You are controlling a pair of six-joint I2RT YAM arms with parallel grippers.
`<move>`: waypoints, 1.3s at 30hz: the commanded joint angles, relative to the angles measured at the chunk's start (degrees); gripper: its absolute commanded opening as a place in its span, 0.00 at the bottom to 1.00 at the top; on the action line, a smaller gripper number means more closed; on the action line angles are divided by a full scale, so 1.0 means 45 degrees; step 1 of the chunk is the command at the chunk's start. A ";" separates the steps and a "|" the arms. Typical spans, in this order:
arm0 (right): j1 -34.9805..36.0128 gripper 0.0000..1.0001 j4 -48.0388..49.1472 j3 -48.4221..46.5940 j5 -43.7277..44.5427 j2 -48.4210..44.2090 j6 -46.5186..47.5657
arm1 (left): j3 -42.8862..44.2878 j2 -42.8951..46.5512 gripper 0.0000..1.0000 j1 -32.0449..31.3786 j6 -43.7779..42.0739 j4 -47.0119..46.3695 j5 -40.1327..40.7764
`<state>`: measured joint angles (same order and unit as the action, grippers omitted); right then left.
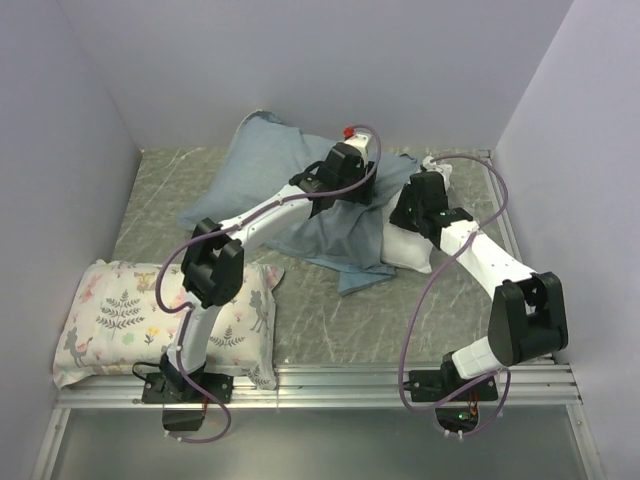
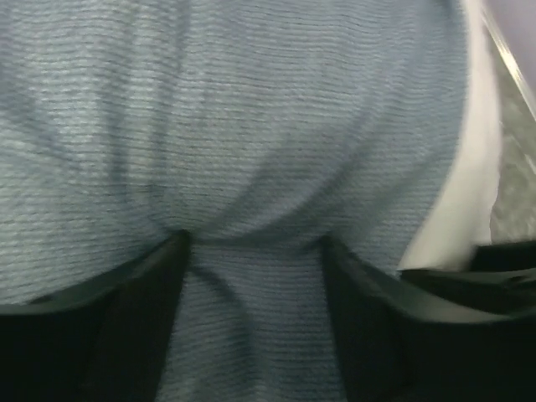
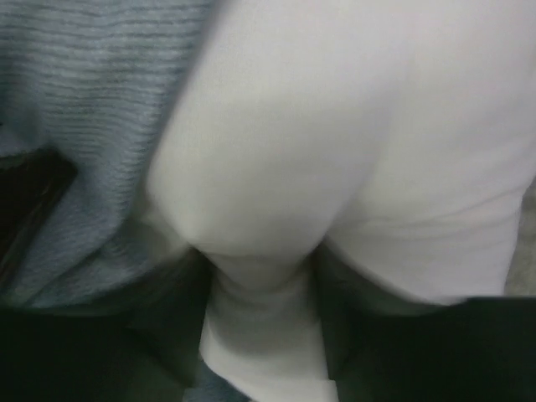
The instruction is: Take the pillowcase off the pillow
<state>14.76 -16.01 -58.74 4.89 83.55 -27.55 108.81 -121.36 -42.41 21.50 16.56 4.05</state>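
Note:
The grey-blue pillowcase (image 1: pixel 270 180) lies bunched across the far middle of the table, still over most of the white pillow (image 1: pixel 405 250), whose bare end shows at the right. My left gripper (image 1: pixel 352 150) presses down into the case; in the left wrist view it (image 2: pixel 255 251) is closing on a fold of the blue fabric (image 2: pixel 251 126). My right gripper (image 1: pixel 420 190) is at the pillow's bare end; in the right wrist view it (image 3: pixel 260 276) is closing on a pinch of white pillow (image 3: pixel 335 126), with the case's edge (image 3: pixel 84 126) at the left.
A smaller floral-and-animal print pillow (image 1: pixel 165 320) lies at the near left beside the left arm's base. Grey walls close in the table at left, back and right. A metal rail (image 1: pixel 330 380) runs along the near edge.

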 commanded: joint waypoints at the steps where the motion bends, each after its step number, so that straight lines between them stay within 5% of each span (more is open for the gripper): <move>1: 0.0000 0.31 -0.0386 -0.0636 0.0223 0.0164 -0.0030 | 0.1169 -0.0335 0.65 0.0128 -0.0539 0.1377 0.2278; 2: 0.0020 0.23 -0.0542 -0.1044 0.0262 0.0126 -0.0030 | 0.1538 -0.0452 0.58 0.0225 -0.0519 0.1534 0.2998; 3: 0.0000 0.14 -0.0892 -0.1261 0.0494 0.0067 0.0067 | 0.1716 -0.0433 0.35 0.0323 -0.0422 0.1632 0.3276; 4: -0.0019 0.00 -0.1127 -0.1514 0.0651 -0.0030 0.0106 | 0.1853 -0.0414 0.23 0.0420 -0.0344 0.1749 0.3549; 7: -0.0311 0.00 -0.1793 -0.2413 0.0829 -0.0460 0.0224 | 0.2069 0.0015 0.01 0.1005 -0.0129 0.1751 0.4331; 18: -0.2049 0.00 -0.3413 -0.5090 0.0732 -0.1769 0.0282 | 0.0762 0.1909 0.00 0.4578 0.1040 0.1497 0.5877; 23: -0.2753 0.00 -0.3649 -0.5424 0.0906 -0.2140 0.0341 | -0.0411 0.2632 0.00 0.6648 0.1765 0.1106 0.5097; 26: -0.2715 0.00 -0.3279 -0.5016 0.0440 -0.2199 0.0166 | -0.0315 0.2400 0.00 0.6653 0.1787 0.0834 0.3115; 29: -0.2404 0.00 -0.3063 -0.4779 0.0125 -0.1790 -0.0010 | -0.0275 0.2165 0.13 0.5797 0.1182 0.0501 0.2284; 33: -0.2246 0.00 -0.2907 -0.4584 0.0631 -0.1458 0.0087 | -0.0742 0.2631 0.72 0.5109 0.0653 0.0442 0.1464; 35: -0.2246 0.00 -0.2946 -0.4681 0.0750 -0.1340 0.0146 | -0.1775 0.3583 0.84 0.4973 0.0691 0.0228 0.1637; 36: -0.2246 0.00 -0.2946 -0.4720 0.0770 -0.1262 0.0184 | -0.2165 0.3977 0.99 0.4972 0.0808 0.0169 0.1831; 39: -0.2226 0.00 -0.3063 -0.5012 0.0770 -0.1048 0.0166 | -0.3534 0.5403 0.99 0.4972 0.1120 0.0595 0.2633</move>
<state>5.48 -33.67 -78.67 4.14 79.33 -27.31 95.72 -105.86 -20.18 26.39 19.94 11.27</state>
